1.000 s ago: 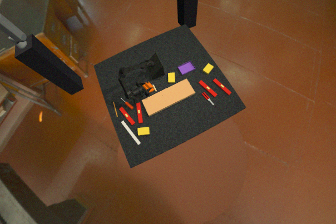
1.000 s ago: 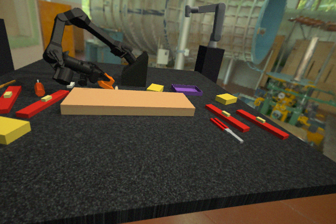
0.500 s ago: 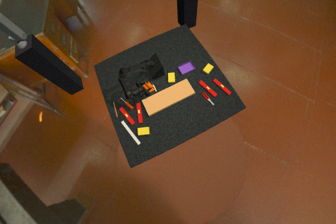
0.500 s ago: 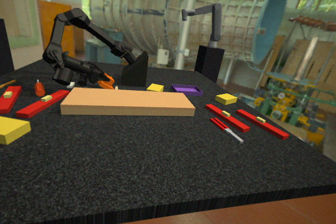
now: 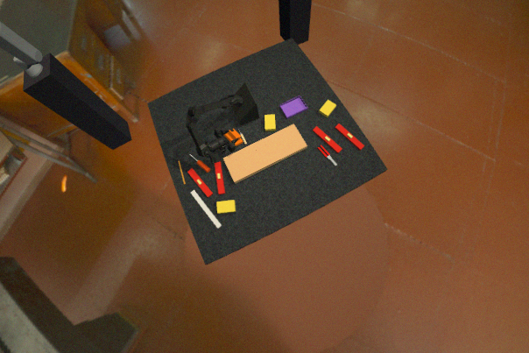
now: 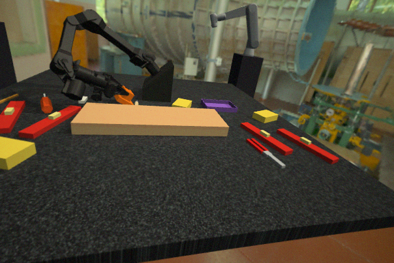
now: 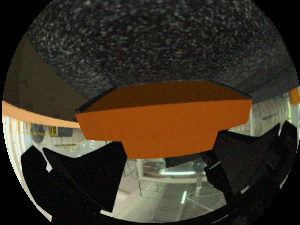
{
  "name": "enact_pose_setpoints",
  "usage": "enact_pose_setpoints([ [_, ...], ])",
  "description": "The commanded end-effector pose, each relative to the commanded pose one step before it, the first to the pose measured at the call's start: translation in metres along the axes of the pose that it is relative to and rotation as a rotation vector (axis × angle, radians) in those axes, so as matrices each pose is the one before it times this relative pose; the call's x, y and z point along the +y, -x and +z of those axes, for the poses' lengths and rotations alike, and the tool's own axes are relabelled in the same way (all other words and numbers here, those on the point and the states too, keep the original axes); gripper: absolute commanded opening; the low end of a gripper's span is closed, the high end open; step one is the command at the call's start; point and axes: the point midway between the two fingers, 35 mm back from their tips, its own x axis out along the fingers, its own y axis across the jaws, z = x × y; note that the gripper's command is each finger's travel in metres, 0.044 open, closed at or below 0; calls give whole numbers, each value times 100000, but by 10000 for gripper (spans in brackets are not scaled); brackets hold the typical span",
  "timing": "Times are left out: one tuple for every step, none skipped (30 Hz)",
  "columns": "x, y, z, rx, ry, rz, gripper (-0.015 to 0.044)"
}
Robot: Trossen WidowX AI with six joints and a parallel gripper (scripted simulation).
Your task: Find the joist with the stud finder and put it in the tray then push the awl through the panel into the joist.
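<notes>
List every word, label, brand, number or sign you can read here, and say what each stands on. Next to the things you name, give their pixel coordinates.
None can be read. The red bars (image 5: 193, 172) (image 6: 36, 130), yellow blocks (image 5: 226, 207) (image 6: 265, 116), panel (image 5: 267, 155) (image 6: 147, 117) and tray (image 5: 293, 107) (image 6: 219, 106) show no lettering. The background is too blurred to tell.
</notes>
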Motion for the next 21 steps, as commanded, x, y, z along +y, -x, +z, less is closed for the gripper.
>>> enact_pose_setpoints([
  [7,-5,8,-51,-2,28,379],
  [0,0,0,0,0,0,379],
  [-7,5,-8,52,2,-28,405],
  [0,0,0,0,0,0,431],
  [0,0,0,0,0,0,440],
  [0,0,0,0,0,0,440],
  [0,0,0,0,0,0,440],
  [0,0,0,0,0,0,440],
  [0,0,0,0,0,0,440],
  [0,0,0,0,0,0,440],
  [0,0,0,0,0,0,440],
  [0,0,0,0,0,0,440],
  [0,0,0,0,0,0,440],
  [0,0,0,0,0,0,440],
  [0,0,0,0,0,0,440],
  [0,0,0,0,0,0,440],
  [1,19,1,-7,-6,8,440],
  [1,39,1,-14,-11,15,440],
  [2,59,2,-21,-17,23,440],
  [2,76,2,-28,-22,30,440],
  [2,94,2,-34,-27,37,440],
])
